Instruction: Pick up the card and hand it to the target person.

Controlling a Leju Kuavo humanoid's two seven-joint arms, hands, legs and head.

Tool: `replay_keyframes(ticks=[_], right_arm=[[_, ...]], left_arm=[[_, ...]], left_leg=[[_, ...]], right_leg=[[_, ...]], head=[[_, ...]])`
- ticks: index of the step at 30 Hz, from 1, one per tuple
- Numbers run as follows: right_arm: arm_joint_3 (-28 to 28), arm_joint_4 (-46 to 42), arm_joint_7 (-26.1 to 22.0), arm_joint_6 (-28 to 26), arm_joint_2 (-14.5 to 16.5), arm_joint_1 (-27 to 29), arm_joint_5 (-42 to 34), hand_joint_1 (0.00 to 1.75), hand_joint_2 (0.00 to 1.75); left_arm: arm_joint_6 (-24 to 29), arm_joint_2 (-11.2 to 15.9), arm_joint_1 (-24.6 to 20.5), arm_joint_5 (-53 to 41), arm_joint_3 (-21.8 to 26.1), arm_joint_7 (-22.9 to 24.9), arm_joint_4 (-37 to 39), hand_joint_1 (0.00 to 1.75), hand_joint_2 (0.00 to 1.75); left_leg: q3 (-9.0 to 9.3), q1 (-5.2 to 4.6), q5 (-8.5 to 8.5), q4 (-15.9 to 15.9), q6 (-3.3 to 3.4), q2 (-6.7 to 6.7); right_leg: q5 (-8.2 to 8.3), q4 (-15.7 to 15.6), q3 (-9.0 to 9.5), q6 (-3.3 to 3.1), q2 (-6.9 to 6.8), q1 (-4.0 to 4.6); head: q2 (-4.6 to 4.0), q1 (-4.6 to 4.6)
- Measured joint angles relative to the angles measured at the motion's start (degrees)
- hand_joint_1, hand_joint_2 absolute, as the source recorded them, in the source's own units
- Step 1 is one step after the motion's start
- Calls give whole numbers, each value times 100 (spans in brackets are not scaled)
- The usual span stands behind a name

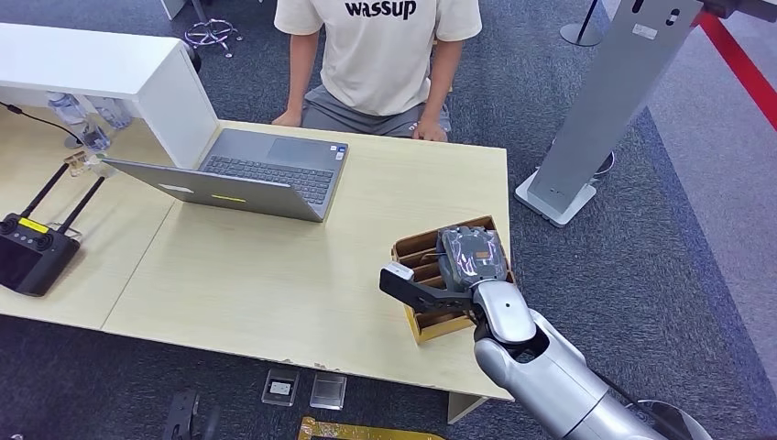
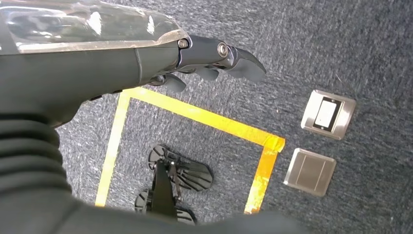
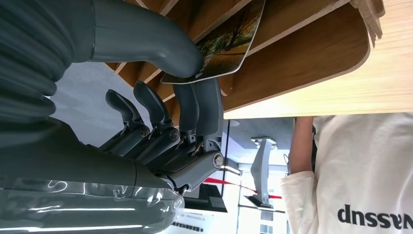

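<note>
Wooden holder (image 3: 311, 58), card (image 3: 229, 41) between right hand (image 3: 190, 97) fingers.

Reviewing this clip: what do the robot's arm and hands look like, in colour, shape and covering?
The right arm is glossy silver with rounded, bulbous segments. The right hand has a dark grey ribbed cuff, a clear glossy cover over its back, a thick smooth grey thumb and darker jointed fingers with visible metal pivot screws. The left hand matches: ribbed grey cuff, clear cover, dark pointed fingers.

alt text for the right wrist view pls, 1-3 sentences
The right hand pinches a picture-printed card between thumb and fingers, at the slotted wooden card holder on the light wood table. Beyond sits a person in a white T-shirt.
</note>
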Motion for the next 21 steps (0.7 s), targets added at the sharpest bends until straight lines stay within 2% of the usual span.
replay_keyframes(ticks=[5,15,21], right_arm=[[-6,-12,-25,20,-1,-5,-165,155,175],[-131,-508,-83,648,-177,-236,-1566,155,175],[-203,-925,-32,731,-328,-406,-1804,155,175]], left_arm=[[32,0,3,22,-6,11,0,0,175],[27,10,43,85,-7,28,0,0,175],[9,26,70,96,-7,13,0,0,175]], left_leg=[[1,0,0,0,0,0],[0,0,0,0,0,0],[0,0,0,1,0,0]], right_leg=[[0,0,0,0,0,0],[0,0,0,0,1,0],[0,0,-1,0,1,0]], head=[[0,-1],[0,1],[0,-4]])
